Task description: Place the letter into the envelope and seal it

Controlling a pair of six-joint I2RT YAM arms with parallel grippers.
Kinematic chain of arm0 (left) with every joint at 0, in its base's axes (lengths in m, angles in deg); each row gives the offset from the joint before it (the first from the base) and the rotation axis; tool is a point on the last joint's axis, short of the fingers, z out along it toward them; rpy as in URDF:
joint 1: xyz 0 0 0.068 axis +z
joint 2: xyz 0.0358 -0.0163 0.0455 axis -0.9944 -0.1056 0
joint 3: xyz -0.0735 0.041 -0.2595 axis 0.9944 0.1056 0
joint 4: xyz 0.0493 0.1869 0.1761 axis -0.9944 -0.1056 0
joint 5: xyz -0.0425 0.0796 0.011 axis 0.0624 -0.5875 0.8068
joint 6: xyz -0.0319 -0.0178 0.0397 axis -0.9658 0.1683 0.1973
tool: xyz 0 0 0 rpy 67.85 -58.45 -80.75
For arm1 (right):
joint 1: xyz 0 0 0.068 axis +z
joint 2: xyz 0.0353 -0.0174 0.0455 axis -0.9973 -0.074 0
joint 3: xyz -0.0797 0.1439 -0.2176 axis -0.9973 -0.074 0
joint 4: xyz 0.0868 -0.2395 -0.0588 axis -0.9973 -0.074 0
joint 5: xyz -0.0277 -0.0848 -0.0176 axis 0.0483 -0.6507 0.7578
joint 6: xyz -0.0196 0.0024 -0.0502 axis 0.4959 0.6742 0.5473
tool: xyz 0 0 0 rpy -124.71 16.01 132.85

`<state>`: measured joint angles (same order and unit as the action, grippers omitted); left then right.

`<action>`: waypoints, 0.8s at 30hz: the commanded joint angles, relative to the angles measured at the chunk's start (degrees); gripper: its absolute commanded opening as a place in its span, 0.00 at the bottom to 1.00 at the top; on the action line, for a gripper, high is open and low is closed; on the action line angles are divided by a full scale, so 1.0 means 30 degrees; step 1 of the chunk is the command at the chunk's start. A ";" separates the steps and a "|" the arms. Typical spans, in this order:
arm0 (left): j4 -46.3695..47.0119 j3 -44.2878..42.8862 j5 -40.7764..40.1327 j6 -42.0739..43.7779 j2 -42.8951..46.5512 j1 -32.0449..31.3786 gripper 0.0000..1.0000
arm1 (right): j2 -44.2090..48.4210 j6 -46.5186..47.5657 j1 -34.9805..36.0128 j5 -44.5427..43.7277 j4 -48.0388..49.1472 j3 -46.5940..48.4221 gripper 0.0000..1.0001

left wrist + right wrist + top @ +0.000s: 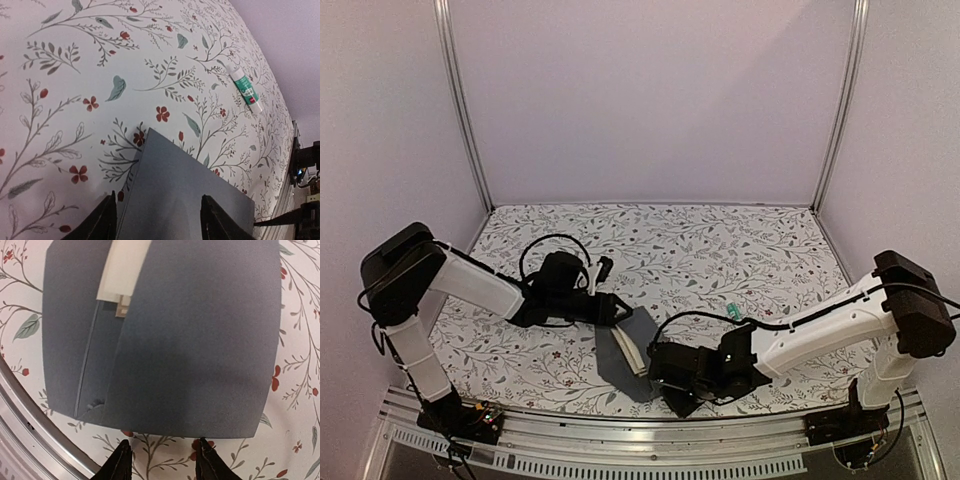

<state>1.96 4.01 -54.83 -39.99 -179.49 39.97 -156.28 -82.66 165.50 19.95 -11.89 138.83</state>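
Checking in on the envelope job from my desk, I'd call it somewhere past halfway. The letter [122,270] looks mostly tucked into the envelope [200,340], with only a pale cream strip poking out between the grey layers at one end; so by my read the insert step is nearly there but not finished. Sealing isn't done either as far as I can tell, since paper shows at the opening and I can't see a flap pressed flat over it. The glue stick [246,90] lies on its own on the tablecloth [720,250], well apart from the envelope, with the right arm close beside it.

The envelope lies flat on the cloth near the front edge of the table, between the two arms. It's dark slate grey and matte; a crease line runs down one panel and there's a small crumpled nick near one corner. The bit of letter that shows looks smooth and folded, no border visible on it.

Left gripper [157,202]: fingers spread, sitting over one end of the envelope with the grey sheet running between them; can't tell if the tips are pressing on it. Right gripper [163,445]: spread too, nothing between the fingers but cloth; the tips sit just short of the envelope's near edge.
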 commanded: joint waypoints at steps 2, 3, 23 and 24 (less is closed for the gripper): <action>-0.2001 -0.3655 0.4411 0.3632 -0.2213 0.0772 0.56 | -0.1545 0.1778 0.0082 0.1028 0.3061 0.1534 0.43; -0.2349 -0.4434 0.4813 0.4130 -0.2755 0.0838 0.56 | -0.1687 0.2074 0.0086 0.1185 0.3448 0.1730 0.43; -0.6663 -0.6684 -0.0669 0.5380 0.1825 0.0805 0.75 | 0.6703 0.3275 -0.3029 0.0610 0.4812 -0.2733 0.66; -0.6676 -0.5956 -0.1084 0.4916 0.2404 0.0725 0.75 | 0.6824 0.2966 -0.3785 0.0627 0.5372 -0.3132 0.68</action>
<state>-15.57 -20.01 -50.57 -21.83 -178.61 42.59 -137.11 -71.07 159.62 25.90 1.92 133.98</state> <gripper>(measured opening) 0.756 0.643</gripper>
